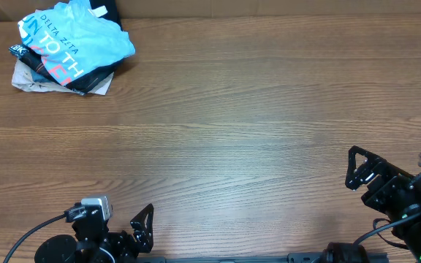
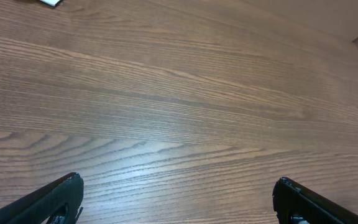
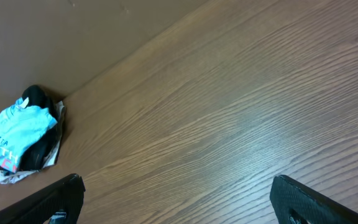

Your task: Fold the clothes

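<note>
The clothes (image 1: 75,36), a crumpled sky-blue T-shirt with red and white lettering, lie on top of a pile at the table's far left corner. The right wrist view shows the clothes (image 3: 17,130) far off at the left. My left gripper (image 1: 143,218) rests at the near edge, left of centre, open with nothing between its fingers; the left gripper (image 2: 178,180) has only bare wood below it. At the near right, my right gripper (image 1: 351,168) is also open and empty, and the right gripper (image 3: 177,179) points toward the far left. Both grippers are far from the shirt.
Under the shirt sits a pile of dark folded garments (image 1: 90,79) with a pale cloth edge (image 1: 28,84) showing at its left. A brown wall (image 3: 73,37) borders the wooden table (image 1: 240,124) along the far side.
</note>
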You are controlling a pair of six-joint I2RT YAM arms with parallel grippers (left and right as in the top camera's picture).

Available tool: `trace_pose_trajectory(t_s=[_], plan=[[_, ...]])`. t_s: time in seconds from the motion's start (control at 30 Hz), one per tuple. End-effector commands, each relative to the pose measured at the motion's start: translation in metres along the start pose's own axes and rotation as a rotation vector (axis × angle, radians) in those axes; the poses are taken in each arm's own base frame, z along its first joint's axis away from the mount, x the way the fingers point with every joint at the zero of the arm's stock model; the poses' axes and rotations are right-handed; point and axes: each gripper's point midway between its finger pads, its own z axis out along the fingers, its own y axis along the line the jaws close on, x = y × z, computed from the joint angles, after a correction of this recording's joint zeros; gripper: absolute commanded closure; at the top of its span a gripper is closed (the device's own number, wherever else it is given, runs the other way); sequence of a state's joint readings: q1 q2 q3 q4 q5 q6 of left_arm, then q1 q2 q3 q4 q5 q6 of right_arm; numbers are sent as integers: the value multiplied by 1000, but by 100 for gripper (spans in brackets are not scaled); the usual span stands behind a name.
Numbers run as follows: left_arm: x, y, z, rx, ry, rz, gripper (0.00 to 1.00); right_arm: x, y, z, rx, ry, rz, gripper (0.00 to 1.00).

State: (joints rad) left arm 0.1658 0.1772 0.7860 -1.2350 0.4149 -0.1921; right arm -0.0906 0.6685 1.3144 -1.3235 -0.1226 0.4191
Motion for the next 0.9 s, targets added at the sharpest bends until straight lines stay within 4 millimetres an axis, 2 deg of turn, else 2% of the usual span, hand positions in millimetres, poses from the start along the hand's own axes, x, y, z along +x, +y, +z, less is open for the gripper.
trace_pose_trajectory(t_s=[0.0, 0.13, 0.33, 0.5, 0.63, 0.87], plan=[[1, 2, 1, -10, 1, -18, 0, -1, 0, -1, 2, -9, -1, 0], [1, 2, 1, -10, 1, -18, 0, -1, 0, -2, -1, -15, -1, 0], [1, 2, 1, -10, 1, -18, 0, -1, -3, -19, -4, -85, -16, 0], [1, 2, 1, -10, 1, -18, 0, -15, -6, -24, 1, -198, -48, 0], [1, 2, 1, -10, 1, -18, 0, -18, -7, -9, -23, -262, -113, 0], [1, 2, 1, -10, 1, -18, 0, -9, -17, 35, -86, -376, -124, 0]])
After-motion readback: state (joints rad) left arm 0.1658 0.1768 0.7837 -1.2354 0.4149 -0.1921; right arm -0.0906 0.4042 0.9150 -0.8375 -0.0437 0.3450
